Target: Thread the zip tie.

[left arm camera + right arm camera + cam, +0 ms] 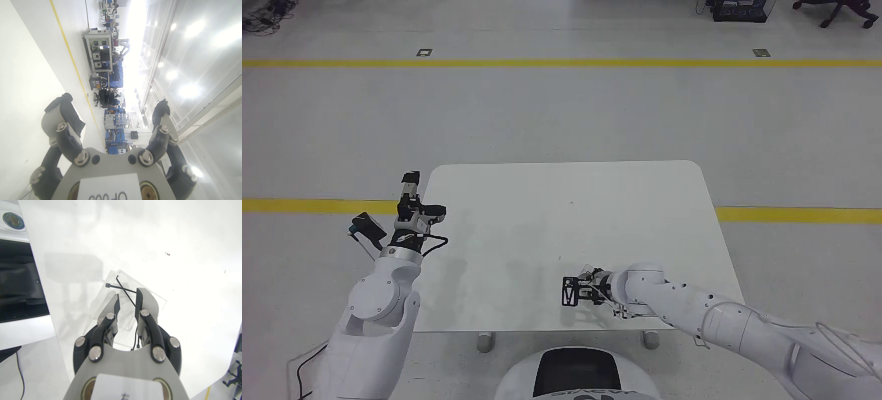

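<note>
At about 5 o'clock on the surface (572, 200), close to its near edge, the right tool (128, 292) hangs open over a clear tray (124, 277). The black zip tie (121, 288) lies in the tray between the spread fingers, crossed with a second strap. The step in hand looks like the pick-up. The next move should close on one strap only and then lift it. Farther away, at 9 o'clock, the left tool (113, 100) is open and empty, pointing level.

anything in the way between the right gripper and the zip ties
Nothing visible does. The right gripper is open just over the two crossed zip ties on the clear plate, its fingers on either side of where they cross.
</note>
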Tool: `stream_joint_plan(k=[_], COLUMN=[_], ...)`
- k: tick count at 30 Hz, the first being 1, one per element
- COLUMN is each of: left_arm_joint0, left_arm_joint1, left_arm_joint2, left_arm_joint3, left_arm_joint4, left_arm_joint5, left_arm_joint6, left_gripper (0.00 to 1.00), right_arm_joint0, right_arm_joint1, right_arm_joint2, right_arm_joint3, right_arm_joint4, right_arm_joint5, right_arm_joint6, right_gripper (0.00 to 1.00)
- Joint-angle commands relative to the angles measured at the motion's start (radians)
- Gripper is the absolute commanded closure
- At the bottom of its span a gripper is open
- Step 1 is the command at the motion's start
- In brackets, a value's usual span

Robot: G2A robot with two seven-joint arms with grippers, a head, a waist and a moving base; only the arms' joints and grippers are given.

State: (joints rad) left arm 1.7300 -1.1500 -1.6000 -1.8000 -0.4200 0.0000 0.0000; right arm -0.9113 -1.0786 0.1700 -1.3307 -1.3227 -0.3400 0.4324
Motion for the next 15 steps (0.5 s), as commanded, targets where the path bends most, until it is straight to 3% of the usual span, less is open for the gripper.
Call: stream_joint_plan(k=[1, 15], left_arm_joint0=[0.0, 0.0], left_arm_joint1=[0.0, 0.0], left_arm_joint2=[0.0, 0.0], left_arm_joint3=[0.0, 0.0], left_arm_joint4=[0.0, 0.0], left_arm_joint5=[0.0, 0.0], left_arm_joint6=[0.0, 0.0], left_gripper=[0.0, 0.0], right_arm_joint0=[-0.001, -0.006], right_arm_joint1=[0.0, -0.022], right_arm_joint2=[0.0, 0.0], right_arm_joint3=[-0.001, 0.02], right_arm_joint4=[-0.002, -0.074], right_arm_joint5=[0.0, 0.0], right_arm_joint6=[0.0, -0.05], right_gripper=[0.75, 0.79])
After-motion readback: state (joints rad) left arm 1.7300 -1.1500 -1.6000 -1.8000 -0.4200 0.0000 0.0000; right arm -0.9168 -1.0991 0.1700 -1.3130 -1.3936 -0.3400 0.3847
